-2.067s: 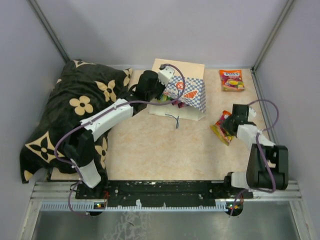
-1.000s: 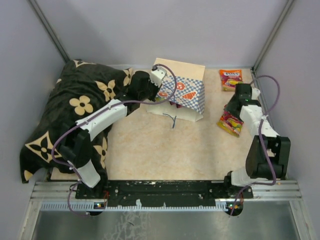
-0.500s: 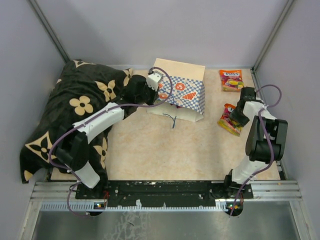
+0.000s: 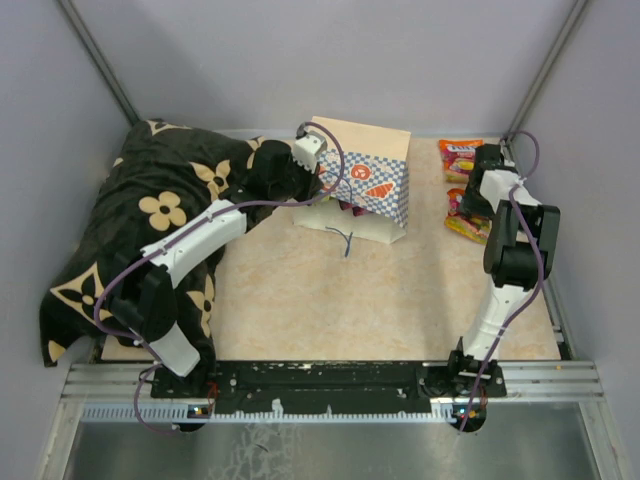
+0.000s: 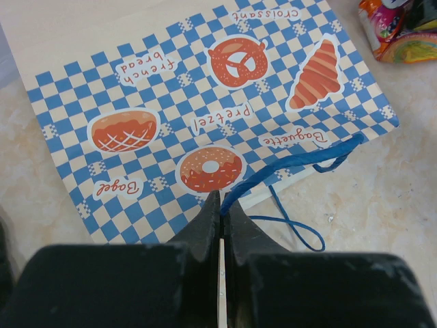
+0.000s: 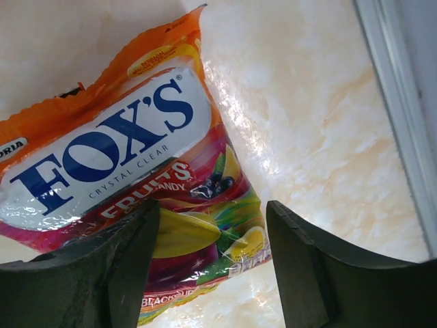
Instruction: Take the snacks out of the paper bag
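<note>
Mainly right side has moved. Left end effector (image 5: 220,205), clenched on blue cord (image 5: 293,166), has barely moved at paper bag (image 4: 375,185), 12 o'clock. Right end effector (image 6: 210,222), released, has left second packet (image 4: 466,222) at 2 o'clock and hovers over orange packet (image 6: 116,157). Bag likely still loaded.

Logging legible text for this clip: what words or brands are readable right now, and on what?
"Croissant": paper bag
"French bread": same bag
"Pretzel": same bag
"Baguette": same bag
"Bagel": same bag
"FOX'S": orange packet
"CRYSTAL CLEAR": same packet
"FRUITS": same packet
Packet's smaller print: cut off or blurred.
</note>
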You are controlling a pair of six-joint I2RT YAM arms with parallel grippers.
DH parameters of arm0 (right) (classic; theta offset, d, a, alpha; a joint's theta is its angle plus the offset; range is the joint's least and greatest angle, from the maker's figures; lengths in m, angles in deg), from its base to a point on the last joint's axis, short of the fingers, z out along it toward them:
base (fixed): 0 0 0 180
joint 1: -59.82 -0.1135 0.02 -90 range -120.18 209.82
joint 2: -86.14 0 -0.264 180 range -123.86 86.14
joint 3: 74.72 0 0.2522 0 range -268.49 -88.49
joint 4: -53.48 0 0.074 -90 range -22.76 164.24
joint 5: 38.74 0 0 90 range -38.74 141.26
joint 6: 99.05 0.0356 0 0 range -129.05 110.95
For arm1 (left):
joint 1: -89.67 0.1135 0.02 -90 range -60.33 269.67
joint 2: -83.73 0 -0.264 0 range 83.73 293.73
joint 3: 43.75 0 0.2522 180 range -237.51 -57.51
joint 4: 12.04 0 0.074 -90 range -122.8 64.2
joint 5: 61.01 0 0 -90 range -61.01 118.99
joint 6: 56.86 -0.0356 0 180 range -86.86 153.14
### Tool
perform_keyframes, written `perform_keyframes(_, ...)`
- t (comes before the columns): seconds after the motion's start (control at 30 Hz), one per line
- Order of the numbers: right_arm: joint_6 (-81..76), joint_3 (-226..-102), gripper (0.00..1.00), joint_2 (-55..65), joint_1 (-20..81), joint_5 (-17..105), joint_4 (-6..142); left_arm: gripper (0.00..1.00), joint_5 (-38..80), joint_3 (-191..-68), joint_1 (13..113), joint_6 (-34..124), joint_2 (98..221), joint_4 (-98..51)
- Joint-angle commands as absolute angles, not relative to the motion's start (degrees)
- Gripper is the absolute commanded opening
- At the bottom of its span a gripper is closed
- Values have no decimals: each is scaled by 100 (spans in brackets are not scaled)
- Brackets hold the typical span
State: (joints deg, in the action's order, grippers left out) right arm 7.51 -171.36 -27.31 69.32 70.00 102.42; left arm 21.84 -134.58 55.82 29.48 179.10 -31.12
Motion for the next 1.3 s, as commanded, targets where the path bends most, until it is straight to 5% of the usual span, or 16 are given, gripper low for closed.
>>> perform_keyframes(0.0,185,-17377,71,-3018,6833,7500,10654,0,1917,-13829,5618,3104,17971,-3233)
perform_keyframes(0.2,794,-16641,98,-1317,6840,6573,9701,0,1947,-14079,5609,3384,17972,-3173)
perform_keyframes(0.43,2008,-15516,95,-1009,6852,5810,8912,0,2283,-13995,5600,3446,17980,-3205)
perform_keyframes(0.8,1639,-15406,71,-2158,7245,5843,8643,0,2780,-13670,5602,3279,17688,-3637)
perform_keyframes(1.07,1452,-15136,72,-1518,7582,5855,8554,0,2569,-13786,5601,3417,17667,-3618)
perform_keyframes(1.27,1015,-15546,86,-903,7511,5392,8945,0,2373,-14097,5565,3497,17738,-3591)
